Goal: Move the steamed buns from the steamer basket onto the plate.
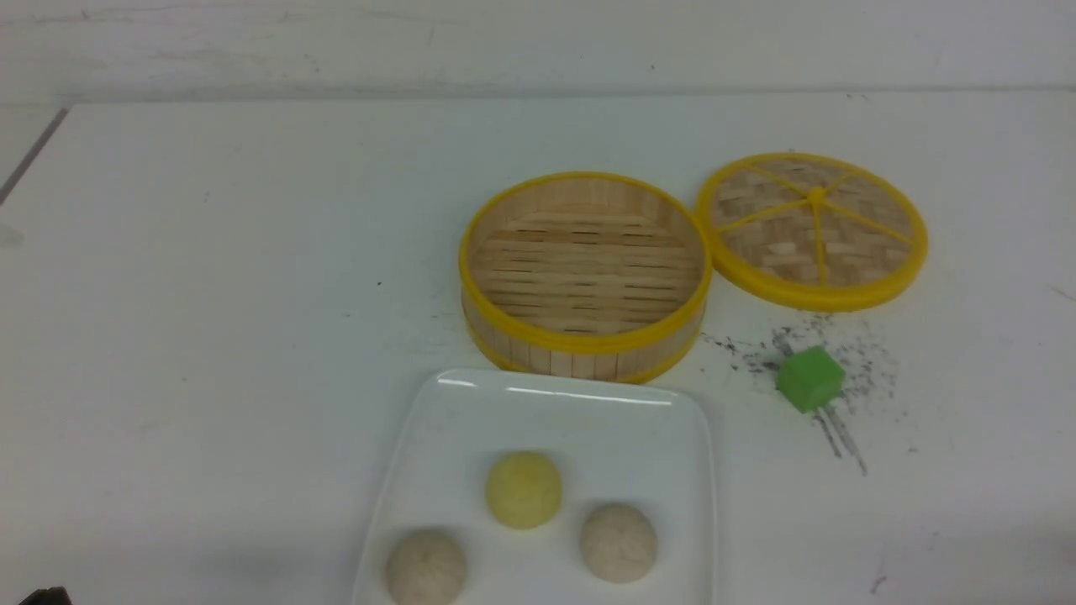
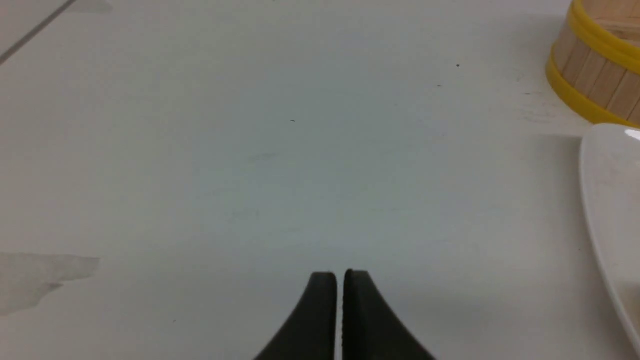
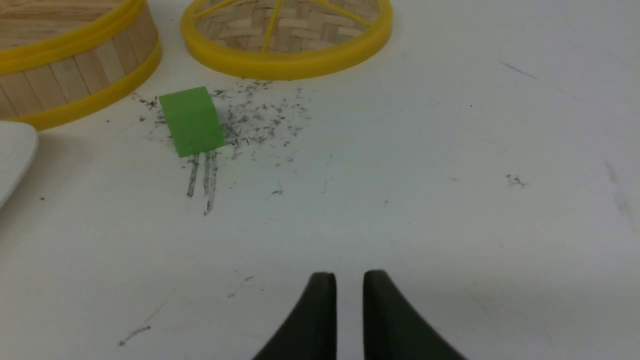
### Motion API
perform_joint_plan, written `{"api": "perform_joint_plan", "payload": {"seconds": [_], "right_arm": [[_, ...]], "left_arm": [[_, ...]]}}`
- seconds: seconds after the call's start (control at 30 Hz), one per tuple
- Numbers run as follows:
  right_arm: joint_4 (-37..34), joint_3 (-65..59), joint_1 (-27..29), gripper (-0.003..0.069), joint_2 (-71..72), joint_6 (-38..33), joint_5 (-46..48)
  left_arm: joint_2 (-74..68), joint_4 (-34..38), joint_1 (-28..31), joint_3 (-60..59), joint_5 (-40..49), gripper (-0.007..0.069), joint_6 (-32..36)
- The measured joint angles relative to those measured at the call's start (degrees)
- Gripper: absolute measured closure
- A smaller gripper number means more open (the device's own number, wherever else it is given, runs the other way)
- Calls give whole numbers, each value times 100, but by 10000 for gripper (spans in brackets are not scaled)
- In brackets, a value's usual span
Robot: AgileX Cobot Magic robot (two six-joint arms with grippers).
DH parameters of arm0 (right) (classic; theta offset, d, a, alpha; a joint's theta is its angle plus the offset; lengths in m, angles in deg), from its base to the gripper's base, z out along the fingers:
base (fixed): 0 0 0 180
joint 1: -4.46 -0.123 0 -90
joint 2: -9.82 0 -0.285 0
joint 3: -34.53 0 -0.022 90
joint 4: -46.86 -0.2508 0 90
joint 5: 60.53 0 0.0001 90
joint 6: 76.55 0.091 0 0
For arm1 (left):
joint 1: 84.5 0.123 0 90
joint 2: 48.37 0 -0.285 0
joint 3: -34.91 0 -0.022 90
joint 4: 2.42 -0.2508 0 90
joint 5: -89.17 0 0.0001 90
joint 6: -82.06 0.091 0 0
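Three steamed buns lie on the white plate at the table's near edge: a pale yellow-green one and two beige ones. Just behind the plate stands the steamer basket, and only its slatted floor shows inside. Only a dark tip of my left gripper shows in the front view, at the bottom left corner. In the left wrist view my left gripper hangs over bare table, its fingers nearly touching and nothing between them, with the basket and the plate off to one side. My right gripper has a narrow gap between its fingers and holds nothing.
The flat woven lid lies to the right of the basket, close to its rim. A green cube sits on dark scuff marks in front of the lid. In the right wrist view that cube lies ahead of the right gripper.
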Motion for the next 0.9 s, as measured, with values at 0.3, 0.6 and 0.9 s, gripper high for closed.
{"api": "perform_joint_plan", "payload": {"seconds": [0.3, 0.6, 0.9], "right_arm": [[0, 0, 0, 540, 0, 0, 0], [0, 0, 0, 530, 0, 0, 0], [0, 0, 0, 519, 0, 0, 0]], "left_arm": [[0, -17, 0, 0, 11, 571, 0], [6, -42, 0, 0, 17, 570, 0], [6, -44, 0, 0, 17, 570, 0]]}}
